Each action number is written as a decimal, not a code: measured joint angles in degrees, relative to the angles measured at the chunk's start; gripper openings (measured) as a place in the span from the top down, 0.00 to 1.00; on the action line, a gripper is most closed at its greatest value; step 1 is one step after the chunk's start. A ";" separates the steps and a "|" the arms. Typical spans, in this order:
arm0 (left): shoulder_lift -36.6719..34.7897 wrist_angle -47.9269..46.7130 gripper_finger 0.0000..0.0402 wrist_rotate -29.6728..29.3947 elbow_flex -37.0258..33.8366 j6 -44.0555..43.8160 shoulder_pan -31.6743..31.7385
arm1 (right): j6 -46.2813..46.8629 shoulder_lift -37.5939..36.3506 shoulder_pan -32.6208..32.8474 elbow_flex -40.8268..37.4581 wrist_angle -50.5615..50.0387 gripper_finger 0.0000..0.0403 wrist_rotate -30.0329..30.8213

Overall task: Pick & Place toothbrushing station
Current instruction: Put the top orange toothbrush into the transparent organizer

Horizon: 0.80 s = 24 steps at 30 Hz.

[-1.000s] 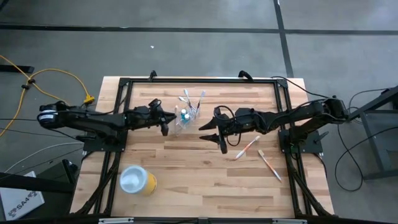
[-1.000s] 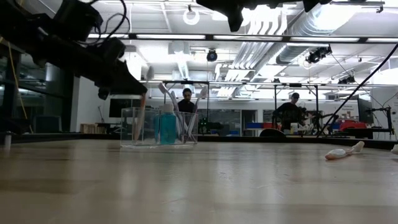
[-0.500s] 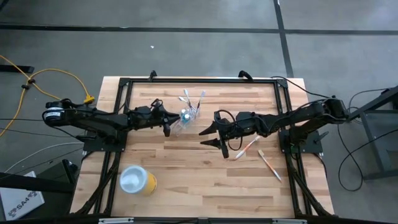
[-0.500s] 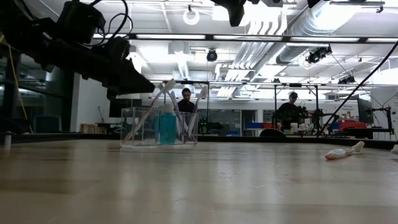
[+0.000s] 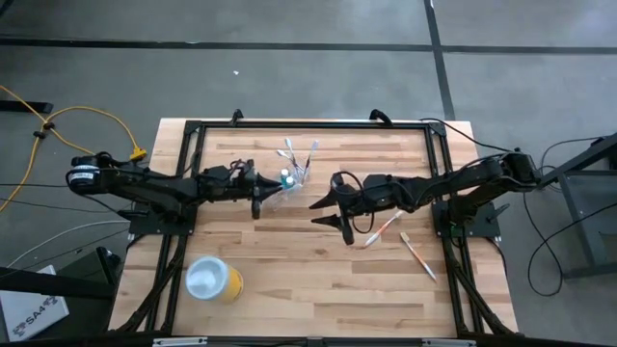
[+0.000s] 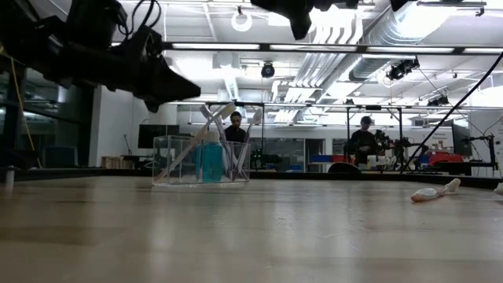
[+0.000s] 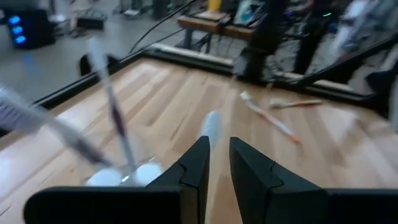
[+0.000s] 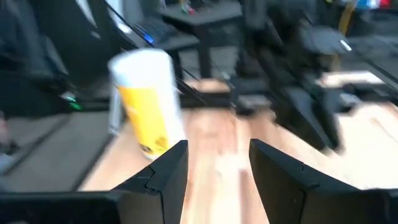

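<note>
The clear plastic cup stands on the table's far middle. It holds several toothbrushes and a blue tube. One pale-handled toothbrush leans slantwise in it, foot on the cup's floor, head over the rim. My left gripper hovers just left of and above the cup, fingers a narrow gap apart, touching nothing. My right gripper hangs open and empty right of the cup. Two more toothbrushes lie flat on the table at the right.
A larger yellow cup with a pale top stands near the table's front left. A black frame runs along the table's far and side edges. People sit at desks in the room behind.
My left gripper has risen a little above the cup. The toothbrush that stood nearly upright in the cup under its fingers has tipped over: its foot has stayed on the cup's floor, and its head has swung toward the table's right and now leans over the rim.
</note>
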 joint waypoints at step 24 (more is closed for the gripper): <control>0.13 8.54 0.85 8.53 5.03 8.18 -9.28 | 4.46 0.00 -0.88 -0.02 -37.86 0.60 7.04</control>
